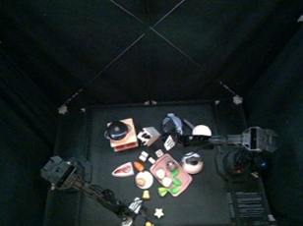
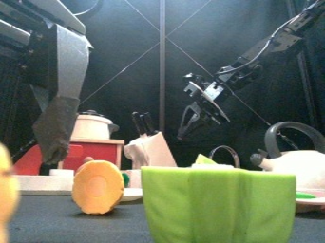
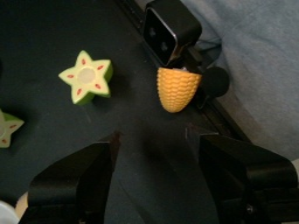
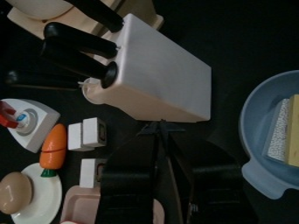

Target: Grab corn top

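The corn point(image 3: 177, 89) is a small bright yellow stubby piece lying on the black table by its front edge, next to a black fitting. My left gripper point(image 3: 160, 147) is open and hangs low just short of it, with the corn ahead of the gap between the jaws and not touched. In the top view the left gripper point(image 1: 132, 207) is at the table's front left. I can pick out the corn there. My right gripper point(image 4: 156, 140) is shut and empty, held above the table's middle point(image 2: 197, 116).
A yellow-green star toy point(image 3: 87, 76) lies near the corn. A white knife block point(image 4: 152, 74), a blue basin point(image 4: 274, 131) and a carrot point(image 4: 52, 149) are near the right gripper. Several toys crowd the table's middle point(image 1: 158, 159). The star lies near the front edge.
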### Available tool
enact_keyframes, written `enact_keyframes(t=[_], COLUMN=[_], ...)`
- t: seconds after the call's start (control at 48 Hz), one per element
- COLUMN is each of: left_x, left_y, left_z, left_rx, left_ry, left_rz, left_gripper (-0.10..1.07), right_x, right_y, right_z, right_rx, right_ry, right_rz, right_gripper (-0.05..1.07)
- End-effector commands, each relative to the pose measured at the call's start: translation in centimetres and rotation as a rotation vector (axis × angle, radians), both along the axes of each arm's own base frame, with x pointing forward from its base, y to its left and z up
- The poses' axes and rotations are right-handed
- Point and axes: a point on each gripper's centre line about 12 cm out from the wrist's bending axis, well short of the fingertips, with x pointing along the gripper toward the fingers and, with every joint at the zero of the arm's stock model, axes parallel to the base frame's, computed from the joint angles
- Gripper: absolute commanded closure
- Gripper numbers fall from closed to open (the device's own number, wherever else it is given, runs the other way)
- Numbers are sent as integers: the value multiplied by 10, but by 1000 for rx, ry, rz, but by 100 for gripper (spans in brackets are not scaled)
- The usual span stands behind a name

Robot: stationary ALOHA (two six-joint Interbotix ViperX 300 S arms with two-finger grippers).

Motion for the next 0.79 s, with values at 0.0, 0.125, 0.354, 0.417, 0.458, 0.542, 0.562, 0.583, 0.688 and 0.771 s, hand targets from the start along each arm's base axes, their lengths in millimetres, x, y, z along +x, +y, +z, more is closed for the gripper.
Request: enact_keyframes(t=[0.0,0.125,0.354,0.417,0.458,0.542,0.562,0.583,0.688,0.771], left_x=[7,8,11,13,13,14,14,14,15,16], left_y=[-7,-8,-15,-15,-16,-17,-18,-18,-20,-20], left_z=[9,6,5,5,4,2,2,2,0,0], left_rx=[-23,-11,-31,-41,-44,-53,-56,-59,-63,-58], left_ry=[-36,-40,-60,-66,-69,-73,-77,-79,-85,-89], left_rz=[-21,-37,-68,-73,-79,-91,-94,-97,-110,-118], left_gripper=[3,3,3,3,3,3,3,3,4,4], right_x=[2,1,1,1,1,2,2,2,2,2], right_y=[-1,-1,0,0,-1,-1,-1,-1,-1,-1], right_z=[15,14,12,11,11,11,11,11,11,10], right_rx=[-13,-12,-10,-10,-10,-11,-11,-12,-11,-13], right_ry=[-38,-36,-31,-29,-28,-27,-27,-27,-28,-25], right_rz=[-1,-1,1,1,-1,0,0,1,2,2], right_gripper=[49,49,49,49,49,49,49,49,49,49])
